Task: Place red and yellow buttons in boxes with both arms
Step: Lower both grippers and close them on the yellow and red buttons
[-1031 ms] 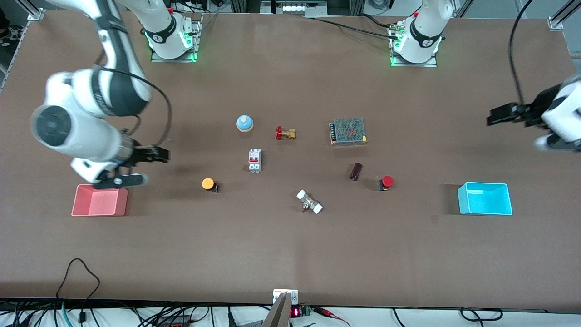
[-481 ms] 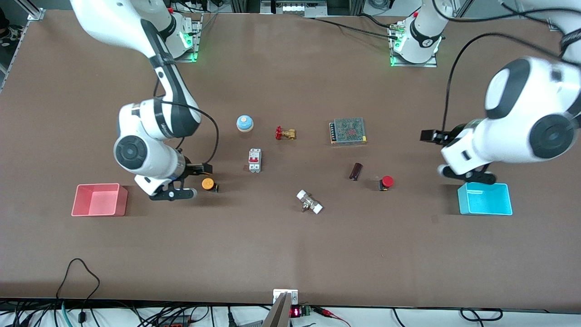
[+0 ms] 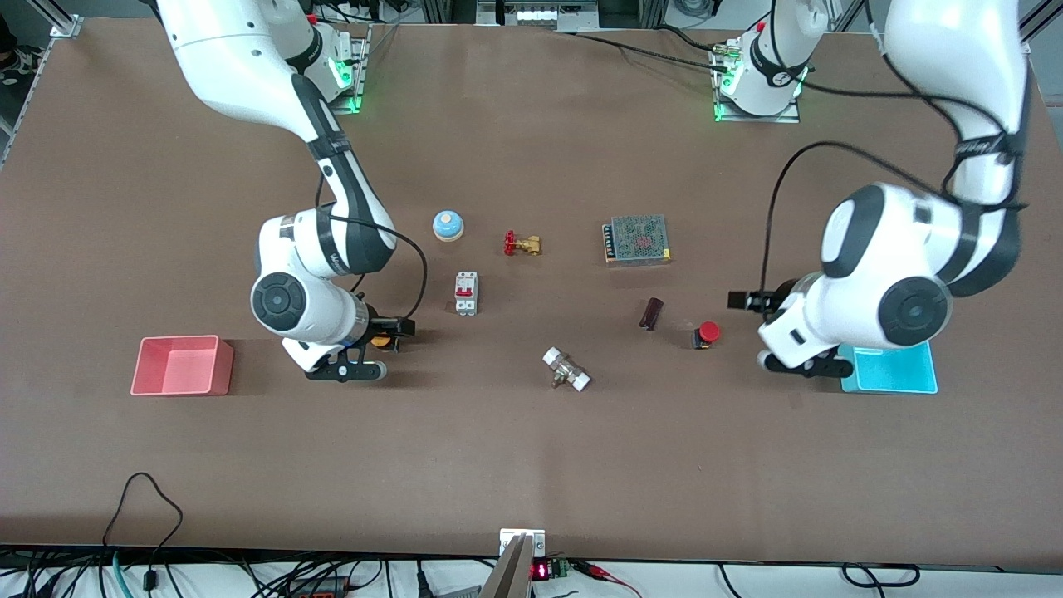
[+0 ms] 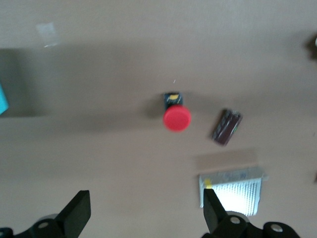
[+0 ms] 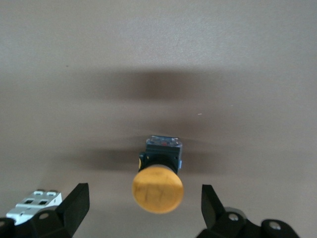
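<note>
The yellow button (image 3: pixel 380 340) lies on its side between the pink-red box (image 3: pixel 220 370) and the breaker. My right gripper (image 3: pixel 390 326) is low over it and open. In the right wrist view the orange-yellow cap (image 5: pixel 157 190) sits between the spread fingers (image 5: pixel 74 208), untouched. The red button (image 3: pixel 707 332) lies nearer the cyan box (image 3: pixel 893 374), which my left arm partly covers. My left gripper (image 3: pixel 751 301) is open and empty in the air beside the red button. In the left wrist view the red button (image 4: pixel 177 118) lies ahead of the fingers (image 4: pixel 78 210).
A blue dome bell (image 3: pixel 448 225), a red-handled valve (image 3: pixel 521 244), a white breaker (image 3: pixel 466 292), a metal power supply (image 3: pixel 637 240), a dark cylinder (image 3: pixel 651 313) and a white fitting (image 3: pixel 566 370) lie around the middle of the table.
My right gripper swept from over the pink-red box to the yellow button. My left gripper swept in from the table's end, past the cyan box, toward the red button.
</note>
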`<state>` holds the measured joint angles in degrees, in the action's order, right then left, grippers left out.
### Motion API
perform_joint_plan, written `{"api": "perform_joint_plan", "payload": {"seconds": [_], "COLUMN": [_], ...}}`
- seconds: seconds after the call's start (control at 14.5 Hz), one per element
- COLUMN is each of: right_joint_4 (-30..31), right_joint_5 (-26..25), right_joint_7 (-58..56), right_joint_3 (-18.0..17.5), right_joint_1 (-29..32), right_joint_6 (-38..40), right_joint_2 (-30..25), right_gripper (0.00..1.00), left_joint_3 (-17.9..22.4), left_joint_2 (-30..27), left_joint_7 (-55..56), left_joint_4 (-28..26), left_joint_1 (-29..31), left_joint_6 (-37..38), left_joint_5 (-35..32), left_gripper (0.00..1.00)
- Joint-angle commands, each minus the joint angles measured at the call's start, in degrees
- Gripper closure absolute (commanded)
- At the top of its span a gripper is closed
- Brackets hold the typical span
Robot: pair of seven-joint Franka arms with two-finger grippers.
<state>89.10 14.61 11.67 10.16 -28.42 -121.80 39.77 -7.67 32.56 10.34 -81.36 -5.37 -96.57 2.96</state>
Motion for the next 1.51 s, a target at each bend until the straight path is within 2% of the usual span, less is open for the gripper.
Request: {"api": "perform_joint_plan", "payload": {"seconds": [0.0, 0.21, 0.34, 0.89, 1.17, 1.44], "right_joint_4": [-1.38, -1.38, -1.38, -1.38, -1.38, -1.38], "right_joint_5": [0.69, -0.01, -2.29, -2.83, -2.83, -2.65], "right_joint_7": [0.81, 0.81, 0.81, 0.90, 0.90, 0.90], "right_joint_3": [0.57, 0.65, 0.65, 0.65, 0.74, 0.65], "right_joint_1": [-0.58, -0.67, -0.67, -0.58, -0.49, -0.40], "right_joint_6": [-0.19, -0.28, -0.19, -0.28, -0.36, -0.45], "right_joint_2": [1.45, 2.33, 2.33, 3.30, 3.56, 3.56], "right_gripper": [0.00, 0.00, 0.00, 0.01, 0.23, 0.48], "left_joint_3": [0.29, 0.29, 0.29, 0.46, 0.46, 0.55], "left_joint_2": [2.25, 2.43, 2.51, 2.95, 3.48, 3.83], "left_joint_7": [3.01, 4.95, 7.57, 7.68, 7.76, 7.76], "left_joint_4": [-0.11, -5.20, -7.49, -13.20, -13.65, -13.56], "left_joint_1": [-0.26, -1.31, -2.27, -3.25, -3.25, -3.25], "left_joint_6": [-4.31, -9.15, -12.74, -19.35, -21.64, -21.82], "left_joint_5": [2.58, 2.67, 2.93, 2.05, 2.05, 2.05], "left_gripper": [0.00, 0.00, 0.00, 0.04, 0.10, 0.25]}}
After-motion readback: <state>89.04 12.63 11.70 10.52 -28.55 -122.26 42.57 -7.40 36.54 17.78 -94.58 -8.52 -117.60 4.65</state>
